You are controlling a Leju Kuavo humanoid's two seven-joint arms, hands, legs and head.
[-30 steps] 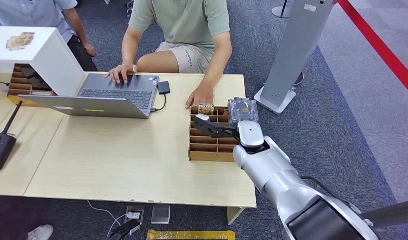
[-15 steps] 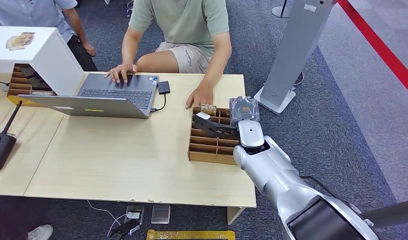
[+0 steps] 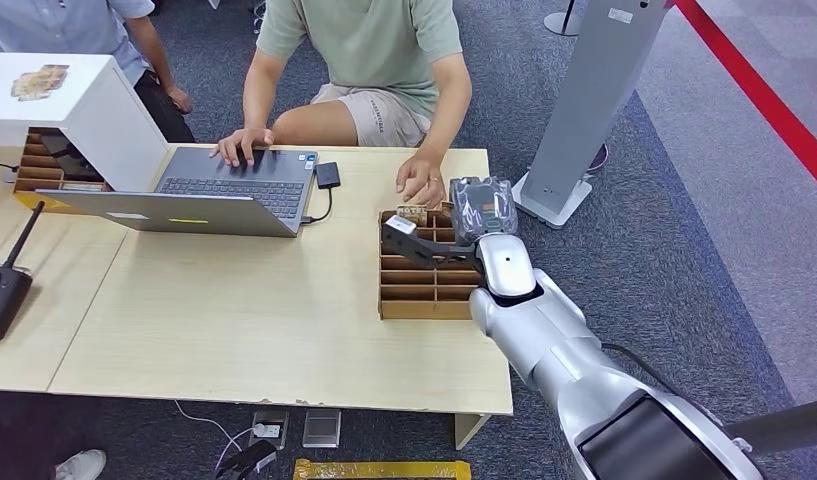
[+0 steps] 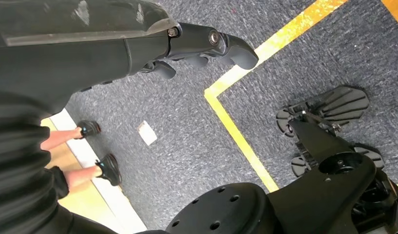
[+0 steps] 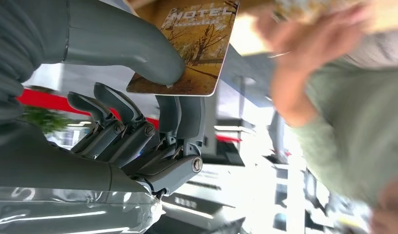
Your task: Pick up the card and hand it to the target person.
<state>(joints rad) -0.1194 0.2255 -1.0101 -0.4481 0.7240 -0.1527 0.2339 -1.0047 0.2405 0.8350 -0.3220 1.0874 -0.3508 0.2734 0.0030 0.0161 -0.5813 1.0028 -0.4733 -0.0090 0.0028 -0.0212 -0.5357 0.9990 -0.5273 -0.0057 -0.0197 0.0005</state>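
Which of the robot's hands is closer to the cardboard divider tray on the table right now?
Right. The right hand is over the cardboard divider tray, pinching the card. The left hand hangs low over the carpet, away from the table.

Tabletop point(image 3: 234, 310): pale matt wood-look. Slotted box point(image 3: 424, 292): brown cardboard. Card point(image 5: 192, 53): glossy printed. Right arm point(image 3: 564, 350): smooth silver. Floor point(image 3: 704, 230): rough carpet.

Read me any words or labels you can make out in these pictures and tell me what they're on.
"HOTEL": printed across the card pinched by the right hand.
Shorts of the seated person: a line of small print, too small to read.
Laptop: key legends and a yellow sticker, too small to read.
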